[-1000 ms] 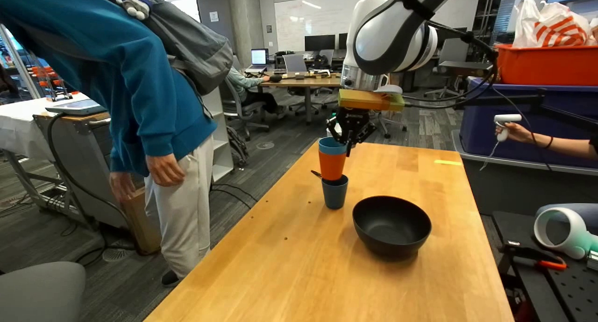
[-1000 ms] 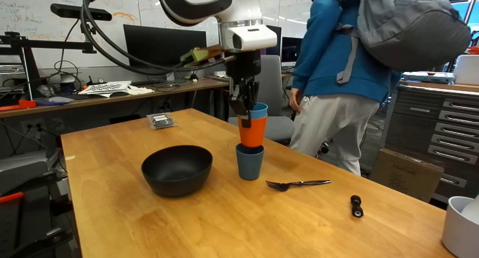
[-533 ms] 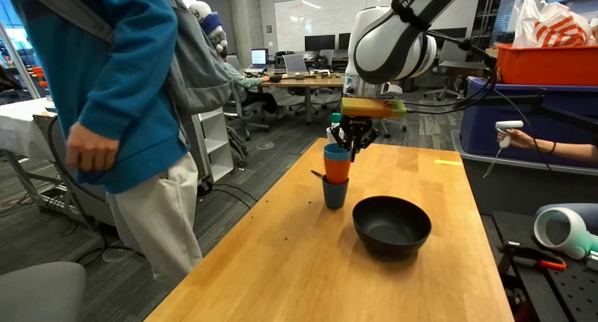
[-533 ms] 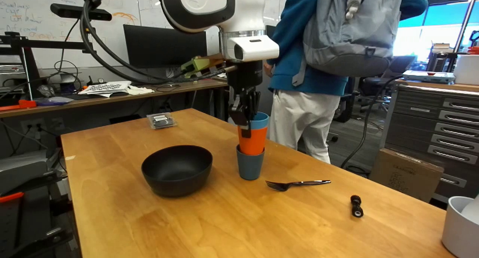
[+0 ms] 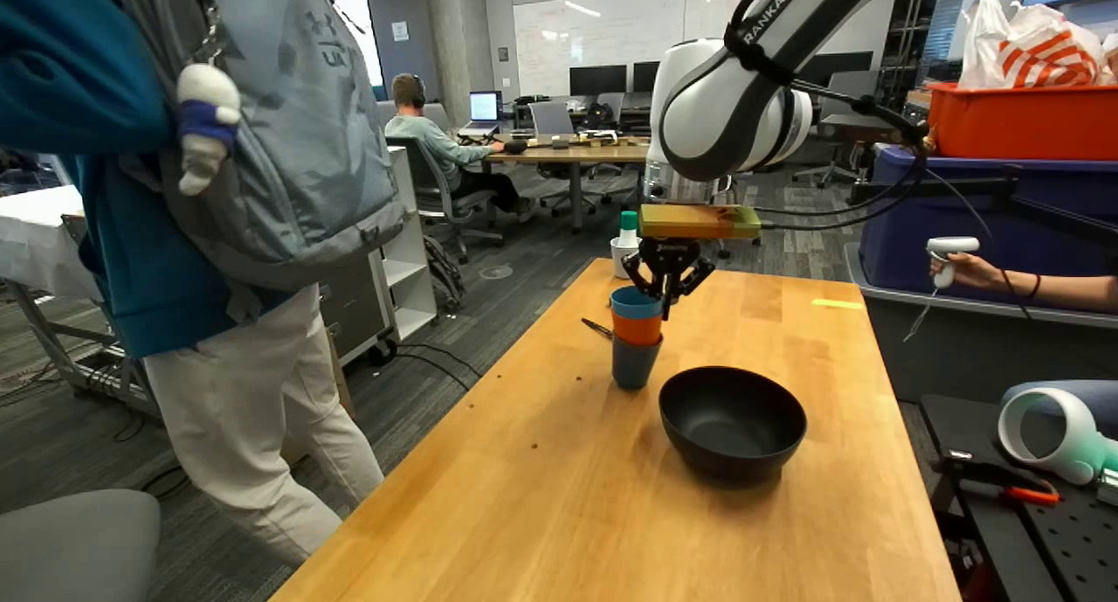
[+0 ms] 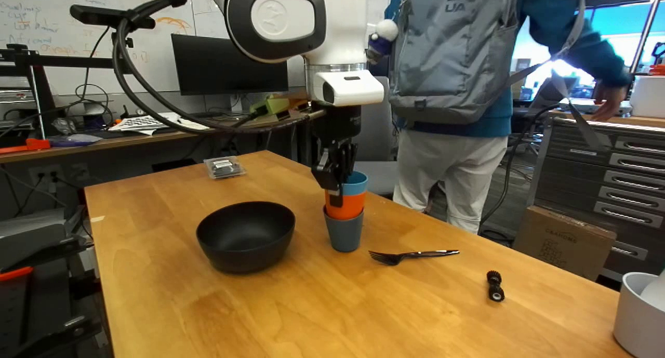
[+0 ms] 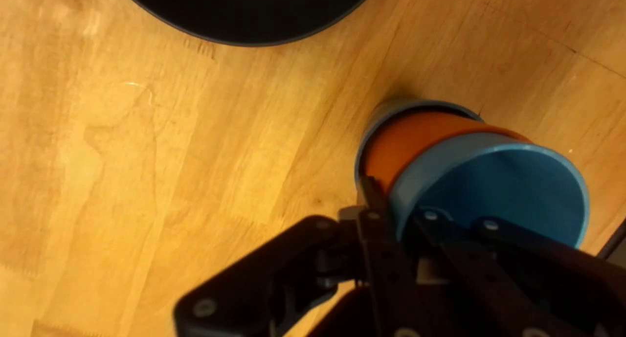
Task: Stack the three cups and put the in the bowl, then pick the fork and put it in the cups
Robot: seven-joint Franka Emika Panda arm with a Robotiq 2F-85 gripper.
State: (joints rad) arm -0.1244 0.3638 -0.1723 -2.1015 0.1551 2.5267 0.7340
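A light-blue cup [image 5: 636, 303], nested in an orange cup [image 6: 354, 204], is clamped by the tool [image 7: 397, 202] of a white robot arm [image 5: 729, 117] at a wooden bench [image 6: 208, 316]. The lower part of the orange cup is sunk inside a dark teal cup [image 6: 344, 234], the base of the stack, which is set on the bench. As captured in the wrist view, the jaws are pressed together on the wall of the upper cups, one set inside the light-blue mouth and the other laid along the outside.

A black bowl [image 6: 245, 262] is placed near the stack, with bare wood seen between them. A dark fork [image 6: 415, 254] is laid flat on the bench on the stack's opposite side, its tines pointed toward the cups; in an exterior view, the fork [image 5: 596, 327] is partly hidden by them. A small black object [image 6: 495, 286] and a white container [image 6: 631, 316] are seen farther along, and a clear packet [image 6: 224, 167] is laid toward the other end.

Beside the bench, a person [image 5: 175, 279] in blue is pictured in both exterior views, a grey backpack [image 5: 293, 148] worn on the back. In an exterior view, a white controller [image 5: 950, 249] is held up across the bench from that person, near an orange tub [image 5: 1022, 121] set on a blue bin [image 5: 884, 244].
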